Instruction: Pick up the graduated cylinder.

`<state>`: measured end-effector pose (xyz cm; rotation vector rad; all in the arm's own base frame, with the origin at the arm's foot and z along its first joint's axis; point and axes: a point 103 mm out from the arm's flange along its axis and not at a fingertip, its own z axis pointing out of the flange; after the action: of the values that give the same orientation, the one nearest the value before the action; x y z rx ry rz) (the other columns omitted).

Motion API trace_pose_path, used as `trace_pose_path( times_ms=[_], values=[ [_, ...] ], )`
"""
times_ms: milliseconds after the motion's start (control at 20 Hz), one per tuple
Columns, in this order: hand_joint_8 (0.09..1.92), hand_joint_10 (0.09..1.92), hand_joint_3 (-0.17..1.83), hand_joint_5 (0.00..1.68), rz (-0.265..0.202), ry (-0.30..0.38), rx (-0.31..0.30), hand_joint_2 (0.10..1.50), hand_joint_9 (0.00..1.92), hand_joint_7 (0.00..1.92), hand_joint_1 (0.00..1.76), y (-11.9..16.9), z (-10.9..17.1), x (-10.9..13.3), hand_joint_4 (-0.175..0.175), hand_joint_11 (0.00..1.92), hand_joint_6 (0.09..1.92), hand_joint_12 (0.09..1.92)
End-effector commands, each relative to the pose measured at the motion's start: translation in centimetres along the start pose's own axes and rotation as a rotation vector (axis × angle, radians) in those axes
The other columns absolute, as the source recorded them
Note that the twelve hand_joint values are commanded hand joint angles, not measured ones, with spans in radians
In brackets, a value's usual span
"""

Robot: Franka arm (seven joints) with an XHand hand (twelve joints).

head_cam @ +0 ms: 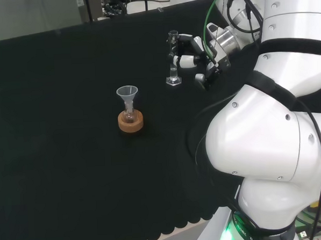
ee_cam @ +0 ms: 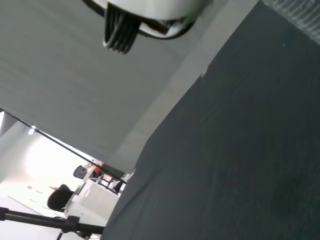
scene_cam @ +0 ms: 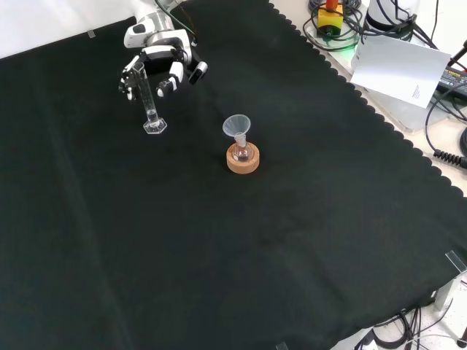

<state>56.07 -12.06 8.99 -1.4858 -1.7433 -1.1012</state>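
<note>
The graduated cylinder (head_cam: 173,71) (scene_cam: 149,102) is a slim clear tube on a hexagonal foot, standing upright on the black cloth. My hand (head_cam: 196,52) (scene_cam: 159,60) is at its upper part, coming from the right in the head view. Its fingers (scene_cam: 130,82) and thumb (scene_cam: 169,86) reach down on either side of the tube. In the front view a gap shows between them and the glass, so the hand is open around the cylinder. A blurred white part of the hand (ee_cam: 150,12) shows in the wrist view.
A clear funnel (head_cam: 127,95) (scene_cam: 237,127) sits in a small flask on a cork ring (head_cam: 130,121) (scene_cam: 243,160), left of and nearer than the cylinder in the head view. White arm links (head_cam: 268,125) stand at the head view's right. Cables and paper (scene_cam: 398,65) lie beyond the cloth's scalloped edge.
</note>
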Motion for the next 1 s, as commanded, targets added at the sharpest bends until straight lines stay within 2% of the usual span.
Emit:
trace_pose_path(
  times_ms=[50, 200, 550, 850, 1000],
  values=[
    [0.62, 0.45, 0.63, 0.63, 0.003, 0.086, 0.012, 0.68, 0.81, 0.54, 1.11, 0.1, 0.3, -0.4, -0.016, 0.62, 0.56, 1.15],
    [0.62, 0.45, 0.63, 0.60, -0.003, 0.122, 0.016, 0.68, 0.80, 0.53, 1.11, 0.2, -0.1, -0.4, -0.017, 0.62, 0.55, 1.14],
    [0.63, 0.43, 0.62, 0.55, -0.006, 0.131, 0.008, 0.68, 0.81, 0.52, 1.13, 0.5, 0.1, -0.4, -0.020, 0.66, 0.61, 1.12],
    [0.64, 0.43, 0.63, 0.56, -0.015, 0.145, 0.067, 0.69, 0.85, 0.53, 1.15, 0.7, 0.9, -0.5, -0.020, 0.71, 0.64, 1.10],
    [0.64, 0.42, 0.63, 0.59, -0.013, 0.150, 0.052, 0.69, 0.87, 0.55, 1.17, 0.8, 1.0, -0.6, -0.017, 0.77, 0.66, 1.07]
  ],
)
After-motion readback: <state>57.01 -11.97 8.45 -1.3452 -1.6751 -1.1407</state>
